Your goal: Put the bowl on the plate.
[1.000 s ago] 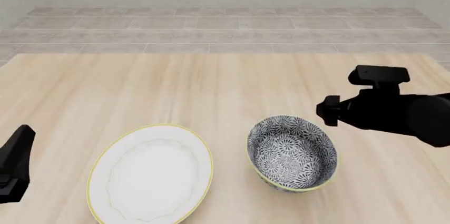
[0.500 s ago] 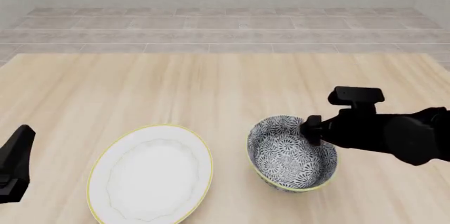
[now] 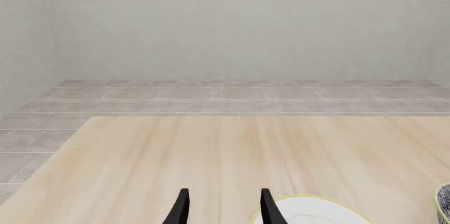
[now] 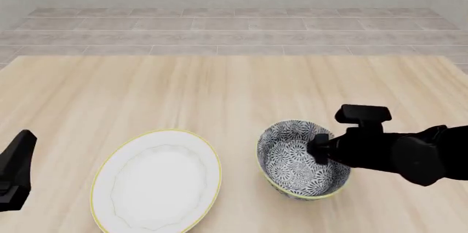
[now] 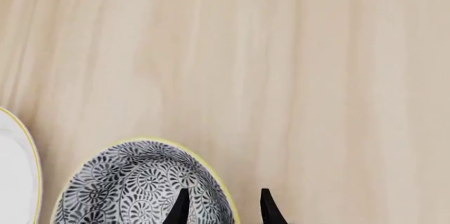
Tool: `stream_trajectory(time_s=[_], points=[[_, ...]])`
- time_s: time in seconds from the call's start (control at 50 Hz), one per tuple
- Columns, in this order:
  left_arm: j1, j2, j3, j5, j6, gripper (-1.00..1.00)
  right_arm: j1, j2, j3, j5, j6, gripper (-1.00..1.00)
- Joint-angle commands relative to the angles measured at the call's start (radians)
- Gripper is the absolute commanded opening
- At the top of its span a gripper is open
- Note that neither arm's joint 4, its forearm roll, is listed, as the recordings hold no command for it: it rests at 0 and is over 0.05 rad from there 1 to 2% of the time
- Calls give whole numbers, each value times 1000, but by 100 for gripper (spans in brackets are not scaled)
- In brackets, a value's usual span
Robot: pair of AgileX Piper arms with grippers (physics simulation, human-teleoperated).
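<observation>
The bowl (image 4: 296, 162), dark grey-and-white floral with a thin yellow rim, stands upright on the table right of centre. To its left lies the wide white plate (image 4: 157, 181), apart from it. My right gripper (image 4: 319, 148) hangs over the bowl's right side. In the right wrist view this gripper (image 5: 223, 208) is open, and the yellow rim of the bowl (image 5: 134, 187) runs between its two fingers, one inside and one outside. My left gripper (image 3: 223, 208) is open and holds nothing, just short of the plate (image 3: 313, 211).
The light wooden table (image 4: 219, 90) stretches far beyond the dishes to a tiled floor and wall. My left arm (image 4: 16, 170) rests at the table's near left edge, left of the plate.
The right arm has dropped and moved left and nearer, from beyond the bowl's right side down onto its right rim. The left arm, bowl and plate have not moved.
</observation>
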Motion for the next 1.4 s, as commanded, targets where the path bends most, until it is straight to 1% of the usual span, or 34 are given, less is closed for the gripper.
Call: stream_trajectory(time_s=[0.02, 0.2, 0.3, 0.32, 0.36, 0.46, 0.62, 0.68, 0.7, 0.74, 0.76, 0.88, 0.98, 1.0, 1.02, 1.06, 1.12, 1.14, 1.18, 1.24, 1.36, 1.4], points=[[0, 0, 0, 0, 0, 100, 12, 24, 11, -26, 14, 100], [0, 0, 0, 0, 0, 100, 12, 46, 16, -46, 15, 100], [0, 0, 0, 0, 0, 100, -1, 40, 14, -43, -2, 100], [0, 0, 0, 0, 0, 100, -5, 38, 13, -41, -9, -100], [0, 0, 0, 0, 0, 100, 0, 32, 11, -34, -22, -100], [0, 0, 0, 0, 0, 100, 11, 33, 13, -40, -19, -100], [0, 0, 0, 0, 0, 100, -12, 32, 17, -46, -20, -100], [0, 0, 0, 0, 0, 100, -22, 25, 19, -45, -31, -100], [0, 0, 0, 0, 0, 100, -27, 4, 15, -31, -53, -100], [0, 0, 0, 0, 0, 100, -20, -34, 3, -3, -49, -100], [0, 0, 0, 0, 0, 100, -31, -48, -2, 7, -58, -100], [0, 0, 0, 0, 0, 100, -32, -123, -30, 65, -60, -100], [0, 0, 0, 0, 0, 100, -36, -208, -75, 134, -67, -100], [0, 0, 0, 0, 0, 100, -36, -209, -75, 135, -67, -100], [0, 0, 0, 0, 0, 100, -40, -226, -90, 152, -78, -100], [0, 0, 0, 0, 0, 100, -31, -240, -108, 172, -73, -100], [0, 0, 0, 0, 0, 100, -27, -277, -144, 208, -91, -100], [0, 0, 0, 0, 0, 100, -34, -293, -160, 224, -107, -100], [0, 0, 0, 0, 0, 100, -28, -303, -186, 242, -113, -100], [0, 0, 0, 0, 0, 100, -19, -312, -204, 254, -115, -100], [0, 0, 0, 0, 0, 100, -3, -341, -267, 285, -149, -100], [0, 0, 0, 0, 0, 100, 1, -344, -283, 291, -148, -100]])
